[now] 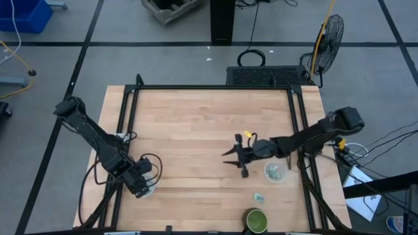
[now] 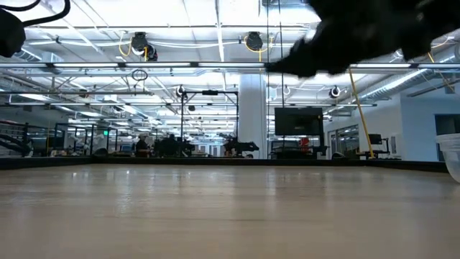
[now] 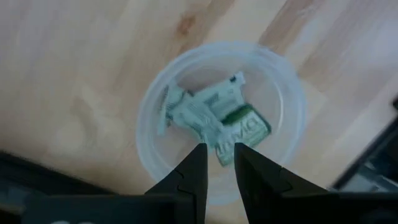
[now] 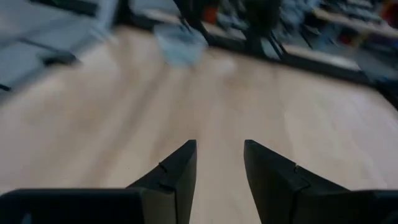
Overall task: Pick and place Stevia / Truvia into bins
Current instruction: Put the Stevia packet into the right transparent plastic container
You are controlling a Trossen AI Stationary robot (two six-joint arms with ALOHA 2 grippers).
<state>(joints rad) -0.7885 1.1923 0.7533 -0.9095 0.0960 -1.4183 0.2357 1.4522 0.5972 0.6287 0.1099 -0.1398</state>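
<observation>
The left clear cup (image 3: 149, 118) stands near the table's near-left corner and holds a few pale green and white packets (image 3: 214, 121). My left gripper (image 3: 219, 155) (image 1: 144, 187) hangs right above this cup, pointing down, its fingers a narrow gap apart. The right clear cup (image 1: 274, 172) also has packets in it. One loose packet (image 1: 259, 196) lies flat on the wood just nearer than that cup. My right gripper (image 1: 236, 158) (image 4: 221, 155) hovers open over bare table, left of the right cup.
A dark green round cup (image 1: 256, 220) stands at the near edge, right of centre. A black frame (image 1: 209, 88) borders the wooden table (image 1: 196, 130), whose middle and far part are bare wood. The right cup's wall (image 2: 453, 155) shows at the low view's right edge.
</observation>
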